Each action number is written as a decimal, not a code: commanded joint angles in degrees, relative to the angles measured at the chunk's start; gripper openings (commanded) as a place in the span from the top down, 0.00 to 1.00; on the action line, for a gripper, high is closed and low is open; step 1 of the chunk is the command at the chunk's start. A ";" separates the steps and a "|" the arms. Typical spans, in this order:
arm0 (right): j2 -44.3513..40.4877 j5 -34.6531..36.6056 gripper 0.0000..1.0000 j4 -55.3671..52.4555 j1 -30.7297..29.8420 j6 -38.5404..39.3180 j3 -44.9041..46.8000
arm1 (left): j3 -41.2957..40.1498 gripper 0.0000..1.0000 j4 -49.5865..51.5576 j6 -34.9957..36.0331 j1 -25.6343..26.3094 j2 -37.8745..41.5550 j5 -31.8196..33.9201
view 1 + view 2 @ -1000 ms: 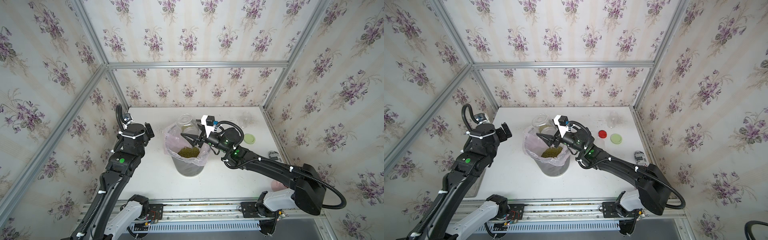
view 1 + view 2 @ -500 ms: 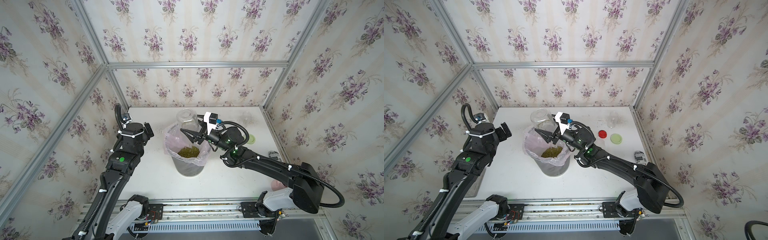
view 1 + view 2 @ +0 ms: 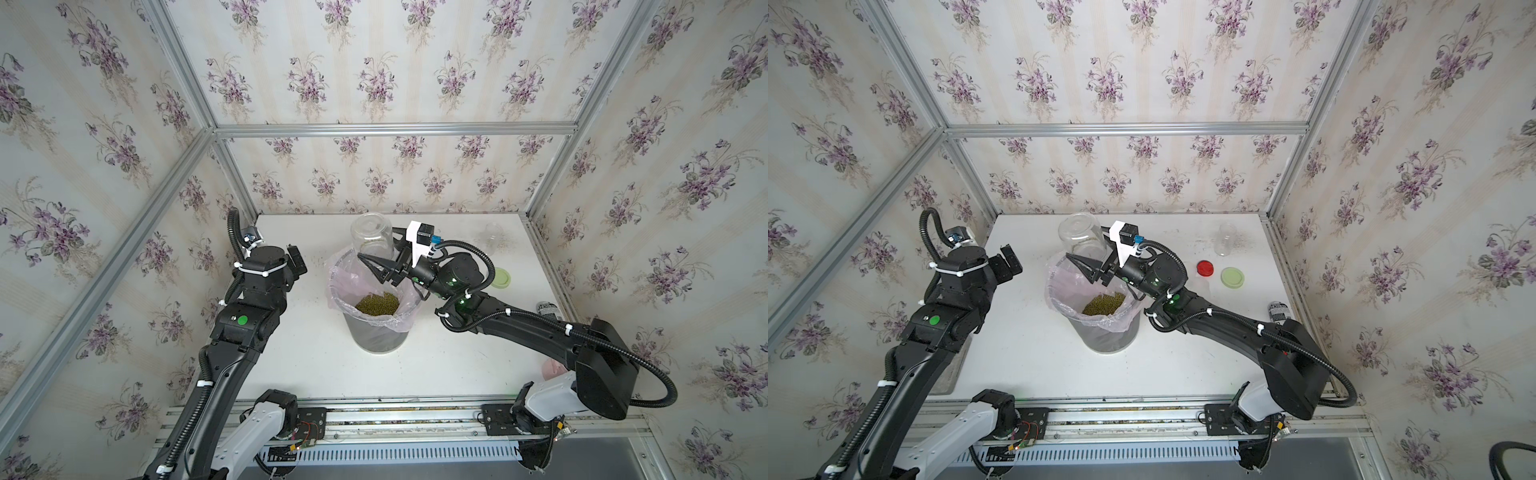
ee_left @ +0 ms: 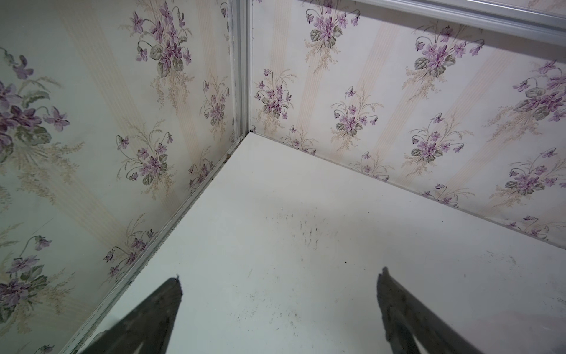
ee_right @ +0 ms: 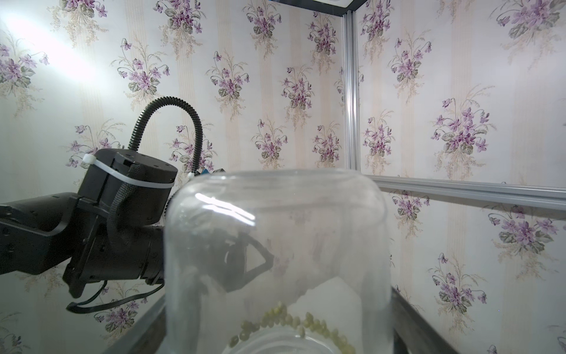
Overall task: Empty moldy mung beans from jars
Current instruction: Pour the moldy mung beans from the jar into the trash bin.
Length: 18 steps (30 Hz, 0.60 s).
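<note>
Holding jar inverted over bin w/ R gripper clamped on its sidewall; beans mostly in bin. I judge the jar light, rigid and slick, so grip mid-body. L gripper wide, empty.

clear jar upended, mung beans heaped below, second jar upright

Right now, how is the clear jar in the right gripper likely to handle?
The jar looks nearly empty, a few beans near its mouth, so probably light. Its smooth clear wall could slip in the right gripper. Laid sideways, it would likely roll.
</note>
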State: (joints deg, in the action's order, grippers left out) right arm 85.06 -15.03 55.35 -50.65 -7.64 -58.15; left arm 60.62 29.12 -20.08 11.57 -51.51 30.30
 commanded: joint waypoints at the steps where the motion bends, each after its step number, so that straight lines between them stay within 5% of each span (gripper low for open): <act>1: -1.57 -1.27 0.88 5.37 -0.23 -0.99 1.41 | -0.06 0.00 -1.62 -1.55 -0.41 -0.41 -0.67; 18: -2.13 -1.03 0.90 0.97 0.14 0.12 0.39 | -0.42 0.00 -2.10 -1.85 -1.72 0.08 -1.94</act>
State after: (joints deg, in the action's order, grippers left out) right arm 84.20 -14.50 52.42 -50.68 -7.05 -59.02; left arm 60.03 28.77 -20.34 10.17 -51.27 28.69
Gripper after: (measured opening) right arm 0.805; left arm 0.996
